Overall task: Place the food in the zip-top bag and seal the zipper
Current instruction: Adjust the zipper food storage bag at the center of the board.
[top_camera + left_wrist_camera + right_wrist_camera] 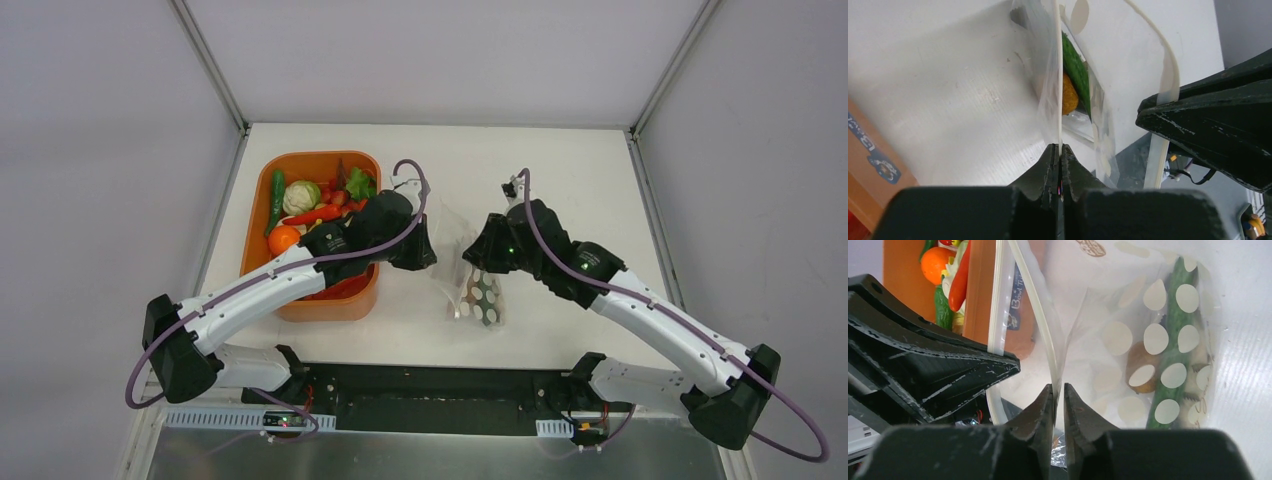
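Observation:
The zip-top bag (472, 288) lies between my two grippers, its mouth lifted towards them. My left gripper (1060, 146) is shut on one lip of the zipper (1056, 75). My right gripper (1058, 386) has its jaws a narrow gap apart around the other lip (1047, 330), which rests against one finger. Inside the bag lie a long green piece (1175, 340) and a brown piece (1140, 367). More food (300, 197) lies in the orange tub. From above, the left gripper (425, 250) and the right gripper (480, 250) face each other across the bag's mouth.
The orange tub (262, 185) stands left of the bag under the left arm, holding an orange ball (284, 239), a whitish leafy piece and red and green pieces. The table's white walls close in at the back and both sides.

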You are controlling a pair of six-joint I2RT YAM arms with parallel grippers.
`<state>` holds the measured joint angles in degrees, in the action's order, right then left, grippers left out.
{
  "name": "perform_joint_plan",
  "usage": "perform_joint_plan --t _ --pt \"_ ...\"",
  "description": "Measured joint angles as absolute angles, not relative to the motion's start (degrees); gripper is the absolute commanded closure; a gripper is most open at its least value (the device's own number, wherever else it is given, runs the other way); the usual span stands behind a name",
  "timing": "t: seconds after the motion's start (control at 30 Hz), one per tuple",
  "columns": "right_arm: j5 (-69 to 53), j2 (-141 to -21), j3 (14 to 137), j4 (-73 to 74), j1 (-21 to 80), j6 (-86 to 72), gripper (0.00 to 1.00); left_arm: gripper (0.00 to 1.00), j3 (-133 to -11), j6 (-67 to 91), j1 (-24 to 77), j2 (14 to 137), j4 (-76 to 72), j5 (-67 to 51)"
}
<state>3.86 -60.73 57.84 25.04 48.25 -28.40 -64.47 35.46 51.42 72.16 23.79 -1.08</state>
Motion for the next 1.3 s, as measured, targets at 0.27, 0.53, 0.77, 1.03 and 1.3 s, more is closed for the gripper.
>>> perform_joint_plan --t 0.27,0.53,0.77,1.03,1.3 --pt "3.97 -61.39 60.31 28.91 48.25 -28.58 1.0 1.0 -64.47 35.33 51.44 72.23 20.75 -1.5" --pt "2.37 -61.23 60.29 28.53 48.62 -29.1 1.0 1.0 -65.82 32.88 51.4 72.18 24.69 3.36" --pt "5.3 -55.64 60.29 29.85 48.64 -29.06 1.0 1.0 -65.84 31.97 51.27 71.75 26.35 6.52" --pt "7.75 -55.66 60.31 32.03 48.69 -29.36 1.0 0.87 -67.79 31.44 50.52 72.05 26.72 6.61" --pt "8.14 -55.31 60.31 30.55 48.71 -30.04 1.0 0.42 -70.72 30.04 48.9 72.23 27.22 6.28"
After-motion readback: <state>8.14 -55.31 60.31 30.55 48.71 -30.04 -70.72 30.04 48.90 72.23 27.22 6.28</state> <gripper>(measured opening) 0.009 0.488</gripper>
